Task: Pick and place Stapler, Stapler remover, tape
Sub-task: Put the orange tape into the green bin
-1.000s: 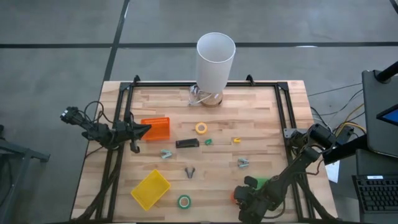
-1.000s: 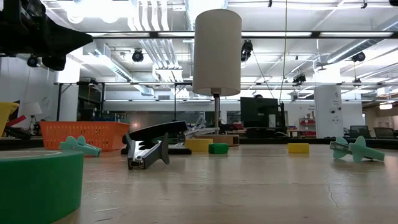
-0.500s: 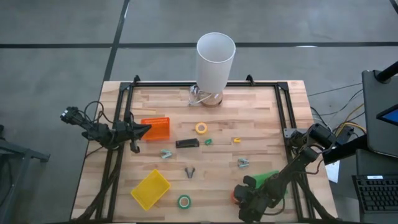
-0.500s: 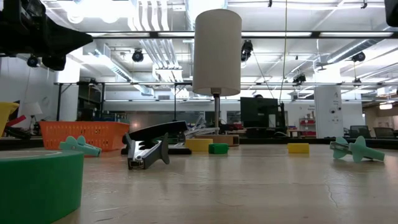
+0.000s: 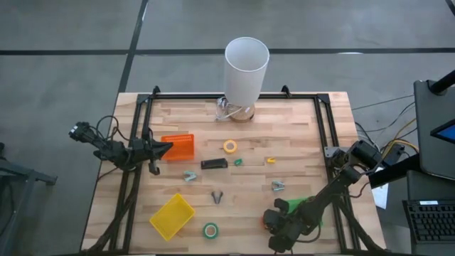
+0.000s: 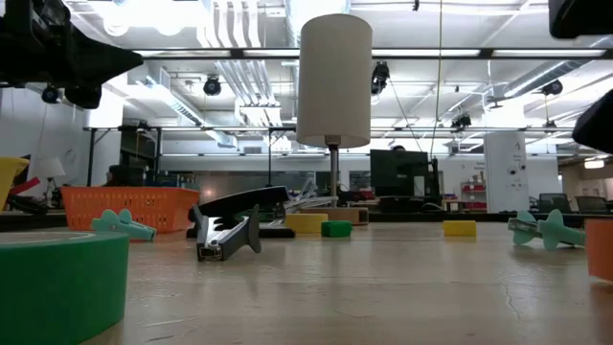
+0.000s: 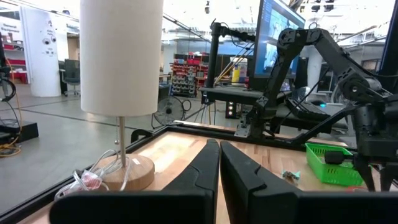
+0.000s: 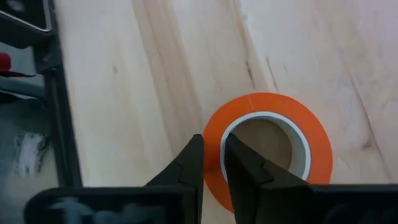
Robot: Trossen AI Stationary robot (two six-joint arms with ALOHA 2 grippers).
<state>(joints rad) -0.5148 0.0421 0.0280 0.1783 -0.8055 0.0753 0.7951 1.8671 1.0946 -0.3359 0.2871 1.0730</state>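
High view, taken left to right: the left gripper (image 5: 162, 148) hangs at the wooden table's (image 5: 298, 135) left edge just beside the orange mesh basket (image 5: 179, 146), and the left wrist view shows its two dark fingers (image 7: 205, 167) pressed together on nothing. Toward the near edge lies the yellow plastic tray (image 5: 172, 216), with the green tape ring (image 5: 210, 230) just beside it. Near the table's middle sits the small black bar-shaped stapler (image 5: 213, 163), with a grey metal staple remover (image 5: 190, 176) near it on one side and another (image 5: 217, 197) nearer the front edge. Beside the stapler lies the yellow tape ring (image 5: 230, 146), and the tall white cylindrical lamp (image 5: 246, 70) stands at the far edge. Farther right rests a third grey remover (image 5: 278, 186). At the near right, the right gripper (image 5: 274, 222) is down at the orange-red tape ring (image 8: 267, 149); the right wrist view shows its fingers (image 8: 189, 163) pinching the ring's wall, one finger outside and one inside the pale core. A green tray (image 5: 307, 206) lies under that arm.
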